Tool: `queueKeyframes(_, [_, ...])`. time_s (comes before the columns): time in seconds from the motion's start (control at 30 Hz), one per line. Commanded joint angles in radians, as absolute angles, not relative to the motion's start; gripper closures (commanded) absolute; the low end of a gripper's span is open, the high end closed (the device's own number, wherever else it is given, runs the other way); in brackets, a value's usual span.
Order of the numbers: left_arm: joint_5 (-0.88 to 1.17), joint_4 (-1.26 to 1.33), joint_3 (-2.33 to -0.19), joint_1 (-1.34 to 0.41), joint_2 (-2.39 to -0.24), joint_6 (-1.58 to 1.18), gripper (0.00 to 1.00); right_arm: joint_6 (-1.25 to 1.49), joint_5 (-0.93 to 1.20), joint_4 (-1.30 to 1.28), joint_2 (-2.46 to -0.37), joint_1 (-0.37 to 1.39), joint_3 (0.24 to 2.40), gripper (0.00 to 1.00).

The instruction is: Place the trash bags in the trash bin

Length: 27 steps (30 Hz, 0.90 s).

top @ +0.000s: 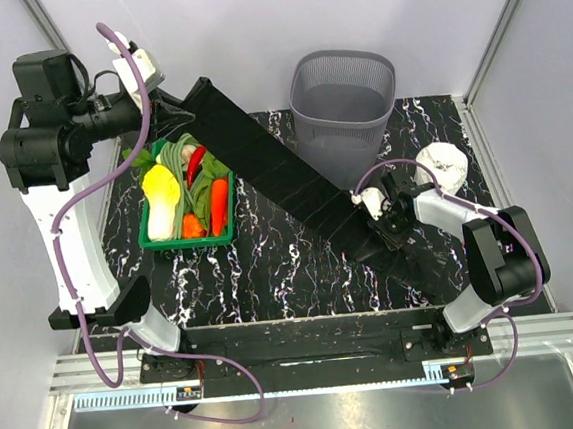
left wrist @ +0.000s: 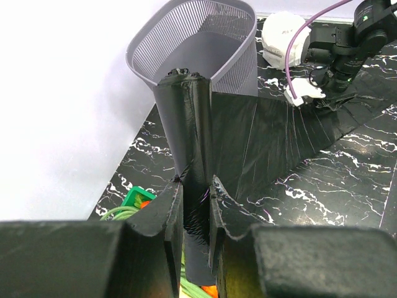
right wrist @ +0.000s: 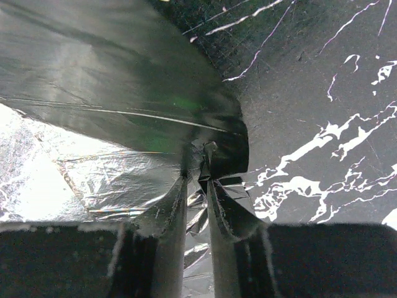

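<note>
Lifting step: the left gripper (top: 185, 108) pinches the trash bag (top: 273, 170) at its ten o'clock end, the right gripper (top: 376, 225) pinches it toward four o'clock. Next, probably both must carry it to the trash bin (top: 345, 99) at one o'clock.

count: 1 black trash bag (top: 284, 190) stretched long, 1 grey mesh trash bin (top: 344, 89), 1 green crate (top: 148, 239) of veg, 1 white roll (top: 446, 165), 2 arms (left arm (top: 68, 244), right arm (top: 496, 256)), 1 table (top: 271, 266)

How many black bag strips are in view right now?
1. The trash bag strip runs diagonally from the left gripper, past the front of the trash bin, to the right gripper. Another could hide beneath it.
</note>
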<state>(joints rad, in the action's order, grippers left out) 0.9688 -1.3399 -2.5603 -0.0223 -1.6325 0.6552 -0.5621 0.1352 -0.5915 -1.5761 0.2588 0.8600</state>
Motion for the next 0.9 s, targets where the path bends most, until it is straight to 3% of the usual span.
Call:
queueKeyframes(0.0, [1.032, -1.342, -2.603, 0.0, -1.637, 0.68, 1.0, -0.557, 0.126, -0.569, -1.638, 0.255, 0.824, 0.77])
queueKeyframes(0.87, [1.115, -1.37, -2.617, 0.11, -1.621, 0.724, 1.0, -0.549, 0.115, -0.569, -1.637, 0.256, 0.822, 0.87])
